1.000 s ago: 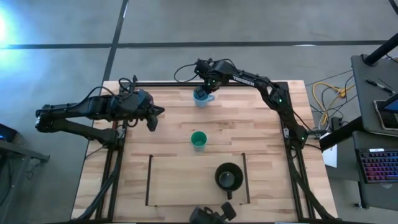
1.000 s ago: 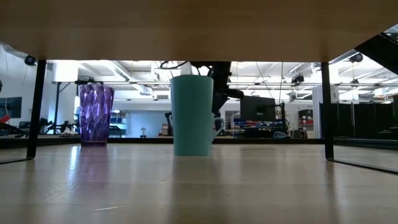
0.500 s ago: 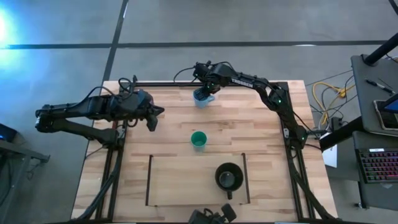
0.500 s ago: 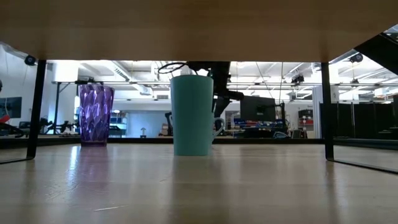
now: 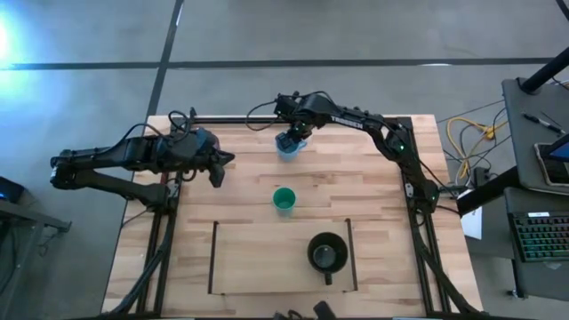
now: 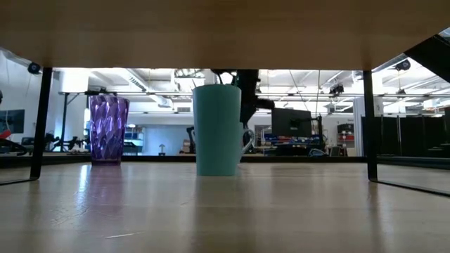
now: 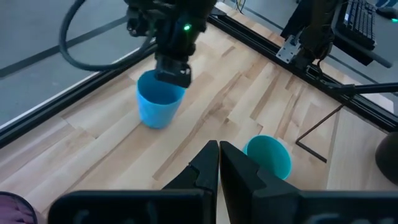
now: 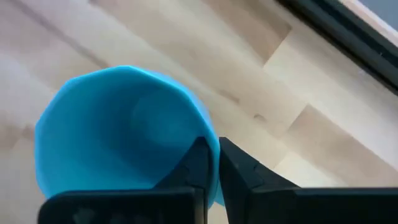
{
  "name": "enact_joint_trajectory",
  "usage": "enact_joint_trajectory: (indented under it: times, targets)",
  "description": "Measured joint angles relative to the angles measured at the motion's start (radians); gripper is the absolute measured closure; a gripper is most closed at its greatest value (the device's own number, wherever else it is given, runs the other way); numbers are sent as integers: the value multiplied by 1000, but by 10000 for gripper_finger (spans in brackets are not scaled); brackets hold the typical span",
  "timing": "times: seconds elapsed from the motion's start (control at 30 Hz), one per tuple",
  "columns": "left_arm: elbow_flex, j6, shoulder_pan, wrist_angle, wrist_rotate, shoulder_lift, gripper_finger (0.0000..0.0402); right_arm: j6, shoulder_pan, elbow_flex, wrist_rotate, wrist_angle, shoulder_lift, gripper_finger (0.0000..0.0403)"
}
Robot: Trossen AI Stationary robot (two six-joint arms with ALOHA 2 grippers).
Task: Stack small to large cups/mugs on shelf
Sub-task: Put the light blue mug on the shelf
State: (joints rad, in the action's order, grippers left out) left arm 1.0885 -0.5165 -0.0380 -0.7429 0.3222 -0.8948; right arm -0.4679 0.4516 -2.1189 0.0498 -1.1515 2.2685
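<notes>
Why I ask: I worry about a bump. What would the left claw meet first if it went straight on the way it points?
Probably the green cup, which lies just ahead of the shut left claw. The light-blue mug, farther on, sits off to one side. Depth is hard to judge.

light-blue mug (image 5: 287,145) upright at the far edge; green cup (image 5: 284,199) mid-table; black mug (image 5: 326,253) inside the shelf (image 5: 214,258).
</notes>
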Motion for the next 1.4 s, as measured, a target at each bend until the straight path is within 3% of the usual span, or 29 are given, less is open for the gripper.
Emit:
enact_joint_trajectory:
  times: [0.33,0.67,0.83,1.1,1.4]
  targets:
    - [-2,9,0,2,0,-2,402,-59,-103,-1,15,-47,-220,389]
    - [-16,36,0,2,0,-2,402,-184,-377,-3,3,-63,-445,390]
    - [-16,36,0,49,-28,-6,402,-198,-498,-3,-47,-21,-441,390]
    - [-19,59,17,105,-254,-71,402,-74,-608,-3,-133,43,-375,390]
    - [-19,60,123,125,-268,-123,402,6,-684,-3,-241,50,-340,390]
